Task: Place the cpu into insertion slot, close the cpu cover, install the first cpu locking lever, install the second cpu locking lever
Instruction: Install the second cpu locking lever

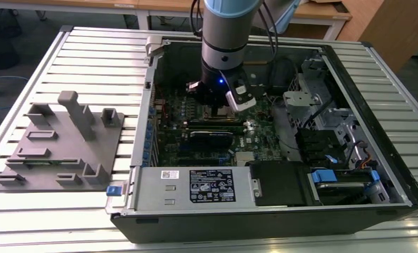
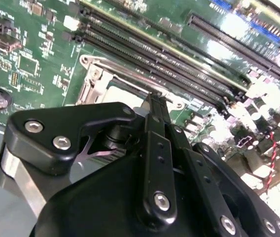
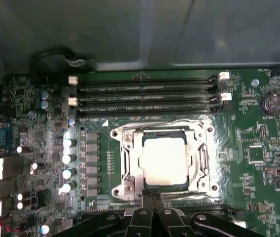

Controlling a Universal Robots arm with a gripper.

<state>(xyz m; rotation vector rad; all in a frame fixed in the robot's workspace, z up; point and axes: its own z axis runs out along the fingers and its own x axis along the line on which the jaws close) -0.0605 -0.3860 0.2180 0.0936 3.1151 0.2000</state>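
Observation:
In the first wrist view the cpu (image 3: 163,159) lies flat in the insertion slot (image 3: 189,183), its pale silver top showing through the window of the cpu cover (image 3: 131,163). The cover lies down flat around the chip. A thin metal lever (image 3: 202,159) runs along one side of the cover. My gripper (image 3: 152,196) stands at the socket's edge, its black fingers pressed together with nothing between them. In the second wrist view the fingertips (image 2: 156,106) touch down at the silver cover (image 2: 99,79). In the exterior view the gripper (image 1: 219,108) hangs low over the green motherboard (image 1: 194,134).
The board sits inside an open computer case (image 1: 377,132) on a slatted table. Long black memory slots (image 3: 145,96) run beside the socket, with capacitors (image 3: 67,158) on another side. A power supply (image 1: 194,187) lies at the case's near wall. A grey fixture block (image 1: 61,142) stands on the exterior view's left.

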